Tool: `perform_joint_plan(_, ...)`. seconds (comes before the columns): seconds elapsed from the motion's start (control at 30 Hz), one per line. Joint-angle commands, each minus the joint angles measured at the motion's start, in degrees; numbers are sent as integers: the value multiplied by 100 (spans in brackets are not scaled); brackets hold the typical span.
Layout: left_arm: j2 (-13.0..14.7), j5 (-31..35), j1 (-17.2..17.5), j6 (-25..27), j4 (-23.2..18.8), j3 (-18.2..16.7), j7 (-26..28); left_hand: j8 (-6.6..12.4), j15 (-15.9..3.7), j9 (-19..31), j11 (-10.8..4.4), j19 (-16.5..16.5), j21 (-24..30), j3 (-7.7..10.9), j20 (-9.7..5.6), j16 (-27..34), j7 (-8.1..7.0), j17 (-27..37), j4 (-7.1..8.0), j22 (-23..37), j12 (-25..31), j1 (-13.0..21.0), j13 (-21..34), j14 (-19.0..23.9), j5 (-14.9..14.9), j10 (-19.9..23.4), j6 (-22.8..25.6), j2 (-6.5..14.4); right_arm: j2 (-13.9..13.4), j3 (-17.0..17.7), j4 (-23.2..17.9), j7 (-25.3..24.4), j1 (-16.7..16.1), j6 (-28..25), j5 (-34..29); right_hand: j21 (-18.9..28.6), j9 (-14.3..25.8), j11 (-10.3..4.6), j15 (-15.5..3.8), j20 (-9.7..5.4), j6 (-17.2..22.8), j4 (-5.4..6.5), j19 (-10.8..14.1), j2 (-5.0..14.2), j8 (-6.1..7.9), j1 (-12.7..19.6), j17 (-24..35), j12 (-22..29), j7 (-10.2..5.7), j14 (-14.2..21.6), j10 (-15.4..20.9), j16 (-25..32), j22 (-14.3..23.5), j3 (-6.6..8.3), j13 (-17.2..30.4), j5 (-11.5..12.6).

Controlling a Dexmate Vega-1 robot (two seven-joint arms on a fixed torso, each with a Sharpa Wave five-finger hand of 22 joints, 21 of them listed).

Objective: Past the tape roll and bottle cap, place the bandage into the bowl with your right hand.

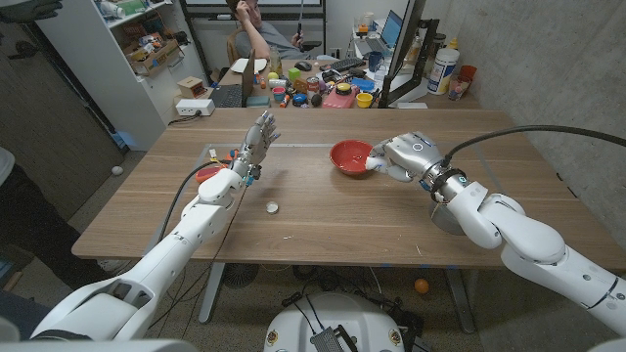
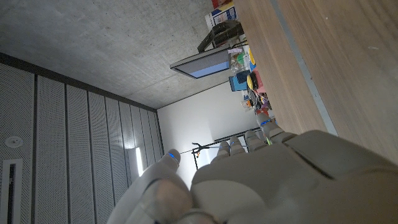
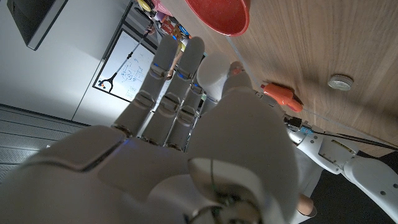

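The bandage is most likely the white thing between my right hand's fingers; my right hand (image 1: 399,156) sits at the rim of the red bowl (image 1: 348,156), fingers curled toward it. My left hand (image 1: 256,137) stands raised, fingers spread, holding nothing. The bottle cap (image 1: 272,206) lies on the wooden table (image 1: 323,230) nearer me. The tape roll (image 1: 207,175) is half hidden behind my left arm.

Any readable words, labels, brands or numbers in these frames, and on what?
None can be read.
White bottle behind the table: label too small to read.
Whiteboard: marks too blurred to read.
Boxes on the shelf: print too small.
Red bowl, bottle cap, right hand and left hand: no lettering visible.
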Motion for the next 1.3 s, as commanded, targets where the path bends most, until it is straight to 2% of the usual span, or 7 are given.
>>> perform_joint_plan(0.03,55,-37,85,-33,-121,-5,9,21,-182,30,3,20,-19,-23,-264,21,8,17,-4,31,26,-31,7,-44,38,-78,-139,623,67,-64,7,180,372,189,-28,60,32,-19,-312,-746,58,-4,-34,61,39,24,15,30,-14,72,59,-28,3,-48,25,49)
perform_joint_plan(0.2,61,-57,115,-38,-147,-10,32,21,-175,30,6,22,-23,-26,-259,21,13,17,-4,31,26,-30,7,-44,41,-75,-138,624,109,-111,56,236,555,287,-41,98,27,12,-312,-746,78,3,-51,66,37,27,14,26,-16,82,67,-48,-5,-75,29,51)
perform_joint_plan(0.5,84,-71,162,-71,-177,-24,63,20,-180,29,6,26,-29,-28,-261,20,6,16,-4,31,26,-28,7,-44,44,-76,-141,626,282,-293,268,391,1032,465,-20,146,31,-26,-310,-738,107,21,-81,63,38,13,39,26,-6,107,81,-57,-27,-124,46,53)
perform_joint_plan(0.83,120,-89,215,-73,-204,-42,98,21,-173,29,6,28,-36,-30,-257,18,7,16,-5,31,25,-26,7,-47,48,-77,-140,628,531,-611,603,558,1630,680,-65,198,37,11,-310,-737,129,40,-110,82,35,9,61,13,6,128,105,-75,-60,-169,39,60)
perform_joint_plan(1.1,135,-105,243,-104,-215,-36,63,24,-181,29,-1,30,-41,-33,-255,19,10,16,-5,31,26,-25,7,-43,51,-76,-133,628,804,-951,1003,756,2174,858,-109,242,41,8,-312,-736,148,50,-123,101,33,16,73,10,8,144,124,-91,-88,-199,48,65)
perform_joint_plan(1.3,178,-81,259,-67,-282,-33,102,24,-178,29,2,30,-45,-34,-255,17,13,16,-5,31,26,-25,7,-46,52,-75,-130,628,1092,-1294,1461,943,2689,995,-182,272,36,19,-311,-732,182,60,-138,114,34,20,86,5,20,156,146,-105,-120,-227,50,69)
